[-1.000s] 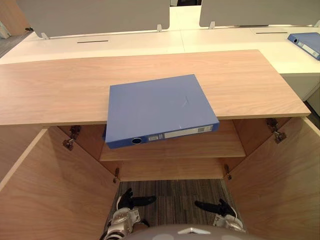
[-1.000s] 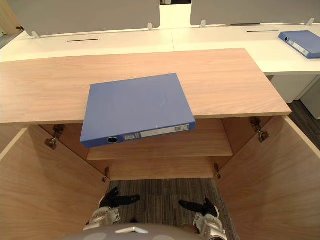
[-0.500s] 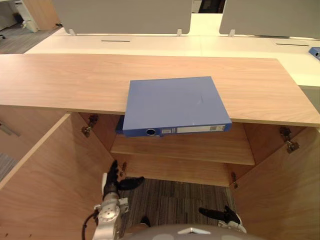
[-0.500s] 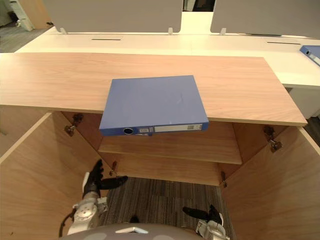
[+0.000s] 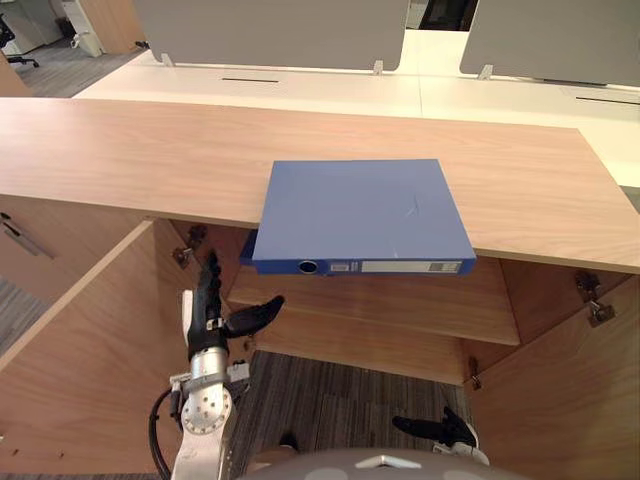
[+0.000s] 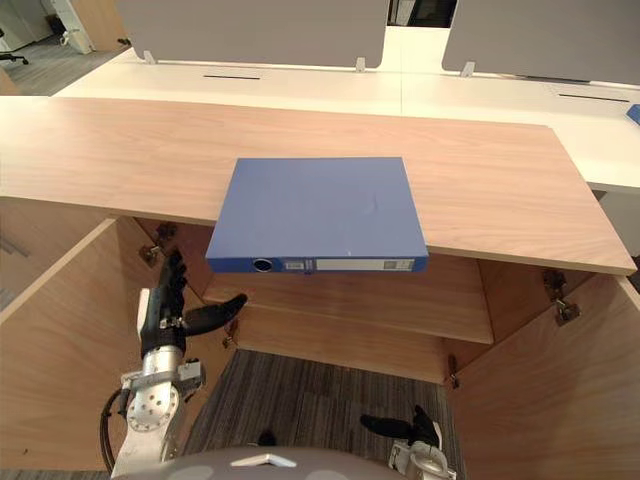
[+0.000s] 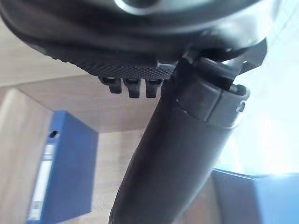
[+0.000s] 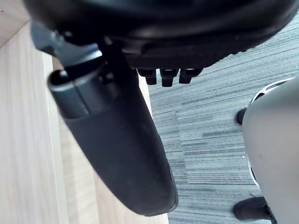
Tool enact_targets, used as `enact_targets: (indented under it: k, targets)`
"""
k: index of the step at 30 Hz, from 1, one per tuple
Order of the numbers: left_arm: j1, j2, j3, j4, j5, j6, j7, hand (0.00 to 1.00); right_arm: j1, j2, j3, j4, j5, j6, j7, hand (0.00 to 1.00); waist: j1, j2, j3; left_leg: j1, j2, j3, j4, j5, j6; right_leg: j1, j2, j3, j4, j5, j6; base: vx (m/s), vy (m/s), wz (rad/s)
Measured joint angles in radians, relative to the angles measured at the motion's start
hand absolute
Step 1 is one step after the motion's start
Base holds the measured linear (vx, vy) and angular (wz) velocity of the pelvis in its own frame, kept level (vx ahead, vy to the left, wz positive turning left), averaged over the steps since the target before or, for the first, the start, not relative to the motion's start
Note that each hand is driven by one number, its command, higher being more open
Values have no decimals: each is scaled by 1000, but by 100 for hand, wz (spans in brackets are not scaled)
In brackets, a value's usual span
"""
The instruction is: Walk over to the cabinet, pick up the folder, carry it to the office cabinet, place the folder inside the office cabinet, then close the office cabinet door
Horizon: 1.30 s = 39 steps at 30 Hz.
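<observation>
Fingers straight and thumb spread, the right hand (image 5: 440, 431) hangs low over the carpet (image 5: 330, 385); the left hand (image 5: 208, 322) (fingers equally straight) stands raised between the 2 swung-out cabinet doors (image 5: 85, 350). Beyond, the blue folder (image 5: 365, 212) lies flat on the cabinet top (image 5: 130, 150), its spine overhanging the front edge.
</observation>
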<state>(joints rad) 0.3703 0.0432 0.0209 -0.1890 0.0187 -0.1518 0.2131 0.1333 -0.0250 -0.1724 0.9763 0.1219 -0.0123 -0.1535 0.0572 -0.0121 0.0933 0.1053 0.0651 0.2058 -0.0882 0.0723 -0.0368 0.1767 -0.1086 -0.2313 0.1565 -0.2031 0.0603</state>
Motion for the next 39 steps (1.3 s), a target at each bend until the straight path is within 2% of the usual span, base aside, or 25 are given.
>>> enact_targets:
  k: [11,18,26,34,39]
  targets:
    - [41,45,-3,-149,102,-20,21,100,0,-19,19,41,-7,0,2,100,-1,17,-43,15,1,2,-1,0,0,13,8,56,-6,-3,-5,-30,-3,-1]
    - [45,90,-1,-165,127,-21,27,100,-4,-27,19,63,-6,0,12,100,-1,23,-58,16,5,1,-4,2,-3,13,15,63,-10,-3,-6,-37,-12,0]
    - [43,223,-15,-219,224,-23,5,100,-23,-42,36,110,-6,0,24,100,-2,23,-69,20,5,0,0,2,-3,16,18,82,-15,1,-13,0,0,0]
    - [35,287,-49,-221,228,-50,-26,100,-24,-53,33,125,38,0,40,100,-10,38,-81,28,5,8,-5,2,-3,17,20,101,-21,2,-14,-39,-1,-4]
    - [23,332,-57,-227,232,-59,-38,100,-28,-56,33,133,38,-1,40,100,-11,40,-82,32,8,19,-1,2,-3,16,23,113,-25,6,-18,-13,-4,-6]
